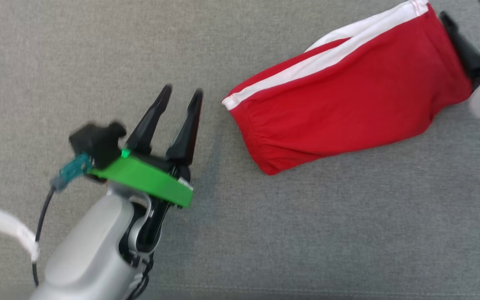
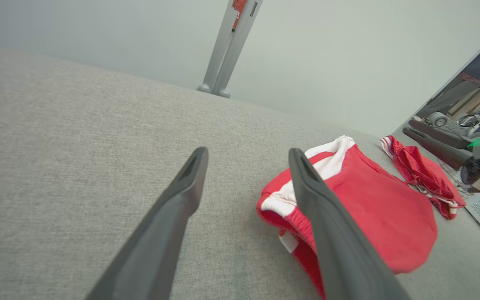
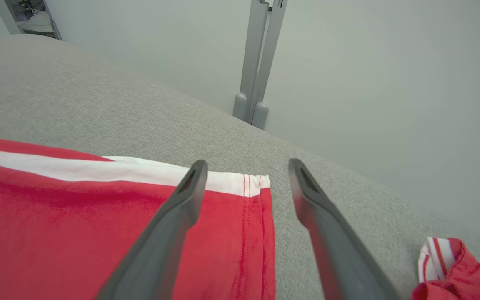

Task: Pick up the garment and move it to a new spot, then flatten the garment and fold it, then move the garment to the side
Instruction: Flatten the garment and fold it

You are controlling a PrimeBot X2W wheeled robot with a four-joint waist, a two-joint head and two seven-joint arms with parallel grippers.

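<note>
Left gripper (image 1: pixel 182 91) and right gripper (image 3: pixel 247 164) are hanging released, empty; left is probably best reaching toward three o'clock, pinching all shorts (image 1: pixel 348 96) layers together.

Garment (image 1: pixel 348 96): solid red, one broad white stripe along its 12 o'clock edge. Counter (image 1: pixel 77 54): uniform grey weave, no pattern. Left pincer (image 1: pixel 181 93): black fingers (image 1: pixel 152 116), bright green mount (image 1: pixel 148 179), silver forearm (image 1: pixel 94 250). Second cloth (image 2: pixel 425 179), at 3 o'clock of the garment: red with a red-and-white striped band. Post (image 2: pixel 229 46): grey with an orange-red label.
</note>
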